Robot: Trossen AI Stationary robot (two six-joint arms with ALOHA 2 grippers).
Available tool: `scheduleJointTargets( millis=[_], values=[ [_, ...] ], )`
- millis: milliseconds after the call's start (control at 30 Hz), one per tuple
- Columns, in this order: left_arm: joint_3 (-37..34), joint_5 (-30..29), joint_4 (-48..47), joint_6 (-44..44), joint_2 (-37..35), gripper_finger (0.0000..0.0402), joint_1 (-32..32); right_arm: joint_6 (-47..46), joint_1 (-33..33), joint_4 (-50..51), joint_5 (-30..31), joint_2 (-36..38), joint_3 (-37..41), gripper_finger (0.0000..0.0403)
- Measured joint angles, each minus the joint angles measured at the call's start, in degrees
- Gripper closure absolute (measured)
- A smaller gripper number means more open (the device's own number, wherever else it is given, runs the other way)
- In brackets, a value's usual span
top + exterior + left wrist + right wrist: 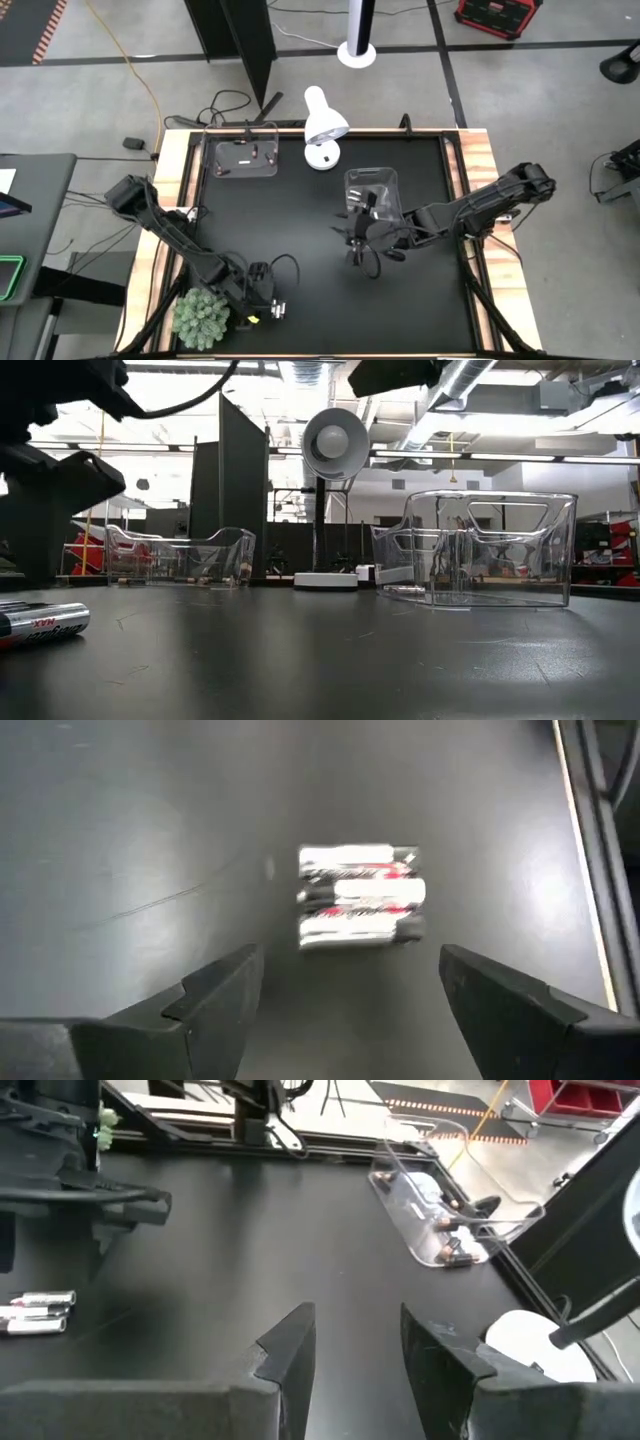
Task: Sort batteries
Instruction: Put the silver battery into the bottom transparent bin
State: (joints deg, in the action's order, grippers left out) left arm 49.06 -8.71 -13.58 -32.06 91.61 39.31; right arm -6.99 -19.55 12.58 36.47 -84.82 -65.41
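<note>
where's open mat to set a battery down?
Widest bare mat: between the far-left bin, the lamp and the middle bin. Also free along the right edge. Crowded by the left tool, silver batteries and plant, and around the right tool.

bins [241, 158]: 2 | silver batteries [360, 896] on the mat: 3 | copper-marked batteries [452, 1240]: at least 4 | lamp [323, 124]: 1

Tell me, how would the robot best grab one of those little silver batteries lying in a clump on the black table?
A judgement: the silver batteries lie flat, side by side and touching. The left gripper, open above them, would best come straight down and close across an outer battery's round middle, jaws crossing its long axis. A fingertip must wedge between neighbours, so the edge one is easiest.
</note>
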Motion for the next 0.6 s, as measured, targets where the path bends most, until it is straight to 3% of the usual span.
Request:
scheduleJointTargets(
  millis=[367, 600],
  values=[
    [3.1, 0.7, 1.1, -2.3, 5.5, 0.0101, 1.9, 0.1, -0.7, 0.1, 0.1, -0.1, 0.0, 0.0244],
    [3.1, -2.3, 0.9, -4.0, 5.9, 0.0101, 2.1, 0.0, -0.8, 0.2, 0.1, -0.1, 0.0, 0.0243]
  ],
)
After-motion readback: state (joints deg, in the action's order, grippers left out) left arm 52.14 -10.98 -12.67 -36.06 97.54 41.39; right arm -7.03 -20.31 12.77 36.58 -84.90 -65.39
